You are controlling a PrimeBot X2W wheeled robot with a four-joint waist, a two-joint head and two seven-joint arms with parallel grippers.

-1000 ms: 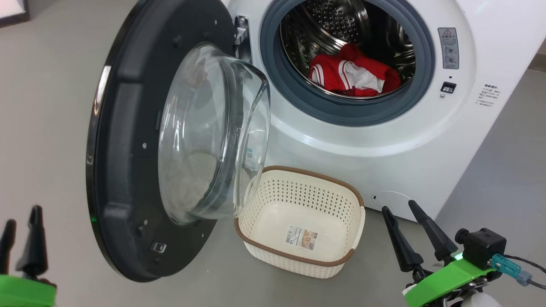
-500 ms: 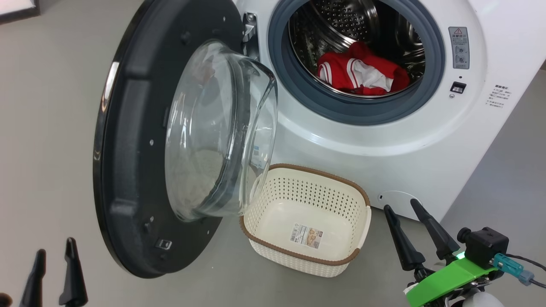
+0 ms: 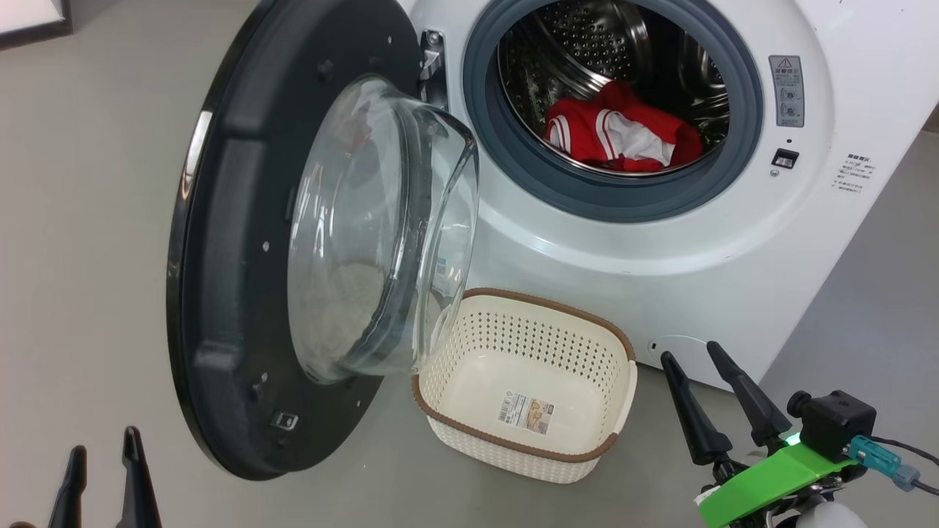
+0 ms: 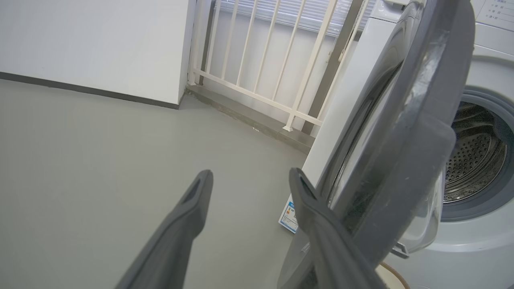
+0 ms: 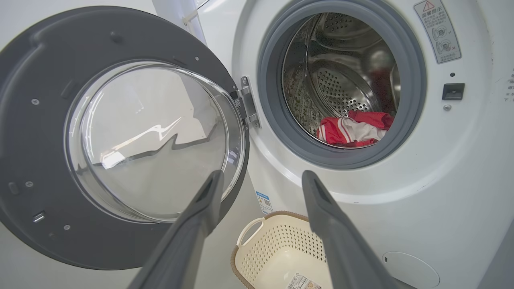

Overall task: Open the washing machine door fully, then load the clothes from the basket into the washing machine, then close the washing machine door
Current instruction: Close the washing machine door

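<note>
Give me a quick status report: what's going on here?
Both open, empty: left gripper, right gripper. Red clothes inside washing machine, basket empty, washing machine door wide open. Basket on floor near the door.

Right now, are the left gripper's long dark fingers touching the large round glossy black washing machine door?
Apart. The head view shows a strip of grey floor between the left gripper and the washing machine door at its lower rim.

We log the washing machine door standing swung out just ahead of the left claw. Basket on the floor between both claws, left of the right claw. Clothes in the drum, well beyond it.
</note>
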